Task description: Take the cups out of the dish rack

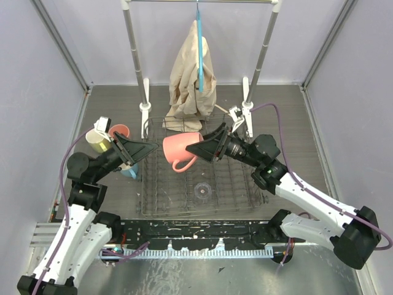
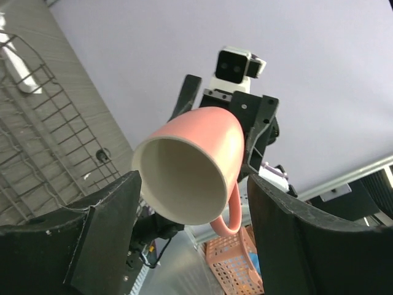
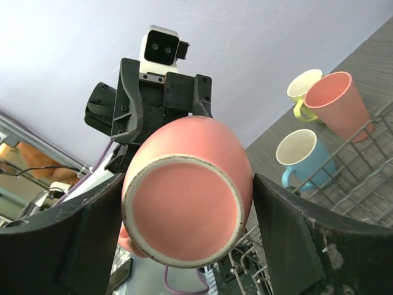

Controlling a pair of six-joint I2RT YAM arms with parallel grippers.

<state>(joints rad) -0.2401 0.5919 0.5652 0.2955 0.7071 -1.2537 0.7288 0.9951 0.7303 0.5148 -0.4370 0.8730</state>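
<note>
**A:** so where's the cup rn?

**B:** Nearest, a clear glass [image 1: 201,190] sits in the dish rack [image 1: 142,198]. Above the rack, the right gripper [image 1: 206,147] is clamped round the base end of a salmon-pink mug [image 1: 180,148], which is up in the air on its side. Its mouth faces the left gripper [image 1: 145,152], whose fingers are spread wide with nothing in them.

**A:** the others?

**B:** The light blue mug [image 3: 304,161], pale yellow mug [image 1: 97,141] and second pink mug [image 1: 119,131] stand on the table [image 1: 295,123] left of the rack. At the back, beige cloth [image 1: 191,74] hangs on the clothes rail [image 1: 134,55].

a salmon-pink mug [image 1: 181,147] hangs sideways over the wire dish rack [image 1: 153,206]; yellow mug [image 1: 97,141], pink cup [image 1: 119,131], blue mug [image 3: 305,163] stand left.
</note>
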